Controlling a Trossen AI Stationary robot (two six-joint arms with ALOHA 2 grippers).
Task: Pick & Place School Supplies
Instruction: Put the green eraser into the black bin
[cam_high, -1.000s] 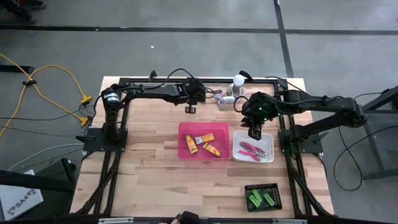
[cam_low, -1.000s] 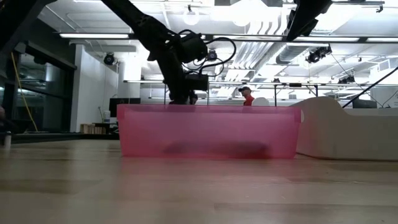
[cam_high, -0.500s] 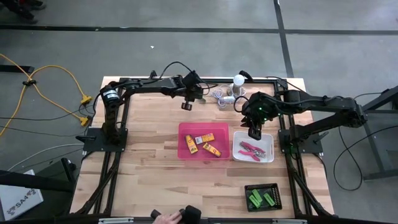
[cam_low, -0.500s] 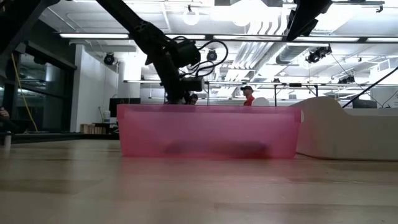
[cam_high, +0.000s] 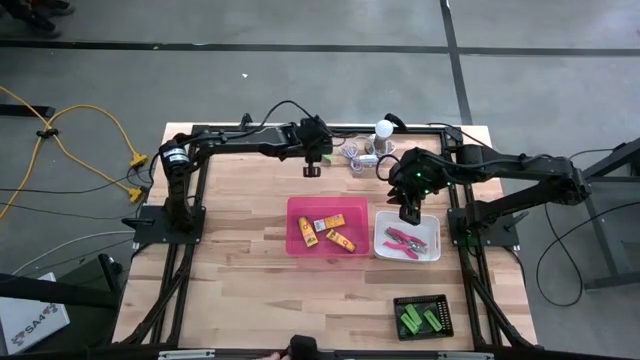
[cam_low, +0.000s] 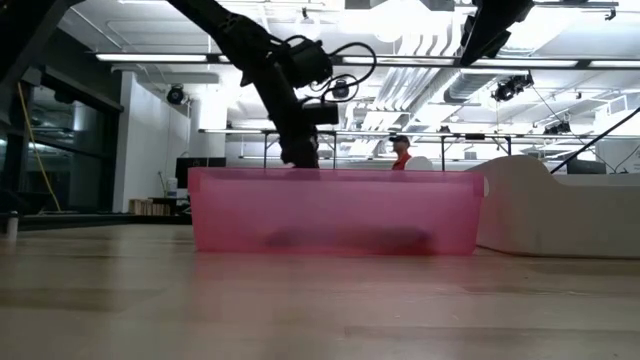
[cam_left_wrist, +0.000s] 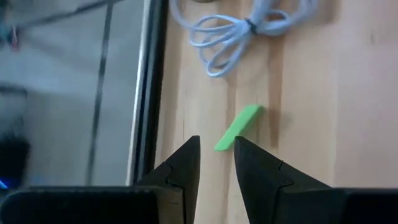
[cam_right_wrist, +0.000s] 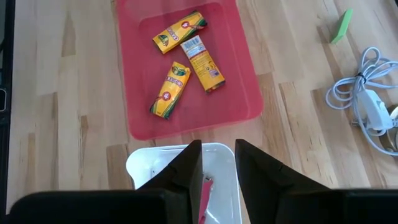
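Observation:
A short bright-green stick (cam_left_wrist: 238, 127) lies flat on the bare wood near the table's far edge, beside a coiled grey cord (cam_left_wrist: 239, 28); the right wrist view shows it too (cam_right_wrist: 341, 26). My left gripper (cam_high: 311, 169) hovers over it, open by a narrow gap, its fingertips (cam_left_wrist: 216, 152) just short of the stick's near end. Yellow-orange blocks (cam_high: 330, 232) lie in the pink tray (cam_high: 300, 208). Pink-handled pliers (cam_high: 402, 241) lie in the white tray (cam_high: 432, 240). My right gripper (cam_high: 408, 213) hangs open above that tray's far rim (cam_right_wrist: 217, 155).
A black tray (cam_high: 405, 300) with more green sticks (cam_high: 420, 318) sits near the front right corner. A white bulb (cam_high: 384, 130) with its cord stands at the far edge. In the low view the pink tray's wall (cam_low: 330, 210) fills the middle; a person (cam_low: 400, 152) stands far behind.
My left gripper has risen a little over the far part of the table, first swinging slightly toward the left edge and then back toward the right, with a small roll of the wrist. The green stick stays on the wood.

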